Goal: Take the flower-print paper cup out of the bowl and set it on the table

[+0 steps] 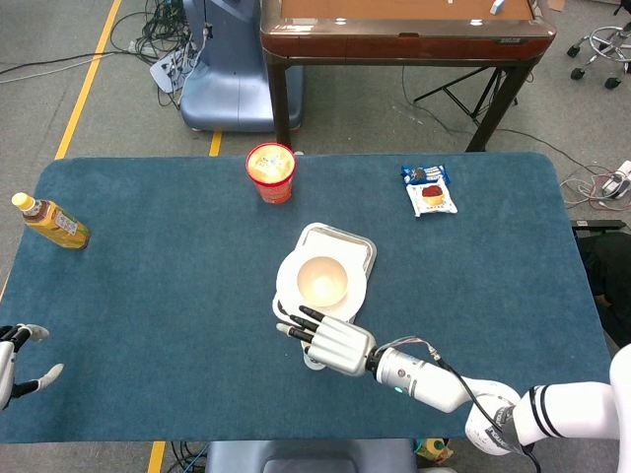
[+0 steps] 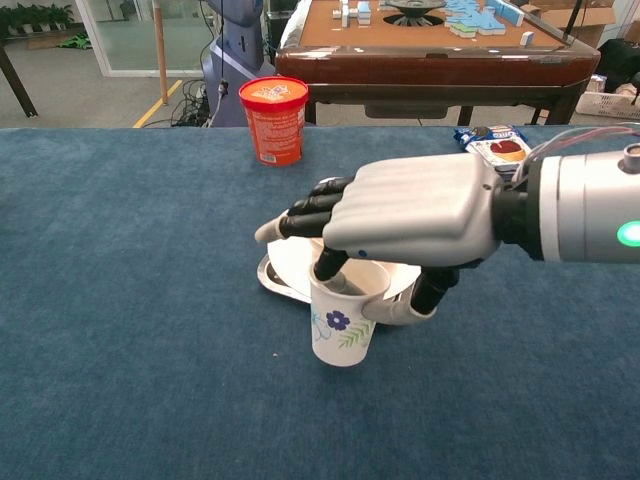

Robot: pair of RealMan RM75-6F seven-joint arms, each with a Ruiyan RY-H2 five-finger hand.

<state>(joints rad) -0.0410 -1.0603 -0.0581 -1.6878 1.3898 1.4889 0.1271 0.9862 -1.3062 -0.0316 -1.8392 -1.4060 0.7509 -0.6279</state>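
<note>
The flower-print paper cup (image 2: 342, 330) stands upright at the near edge of the white plate (image 2: 288, 268), its base at the blue cloth; contact with the table cannot be told. My right hand (image 2: 415, 215) holds its rim, one finger dipping inside and the thumb against the outer wall. From the head view, that hand (image 1: 333, 342) covers the cup just in front of the empty beige bowl (image 1: 322, 281), which sits on the plate and tray (image 1: 340, 239). My left hand (image 1: 20, 363) hovers at the table's near left edge with its fingers apart, holding nothing.
A red instant-noodle cup (image 1: 271, 172) stands at the far middle of the table. A tea bottle (image 1: 51, 222) stands at the far left, and a snack packet (image 1: 430, 190) lies at the far right. A brown wooden table (image 1: 404, 30) stands beyond the far edge.
</note>
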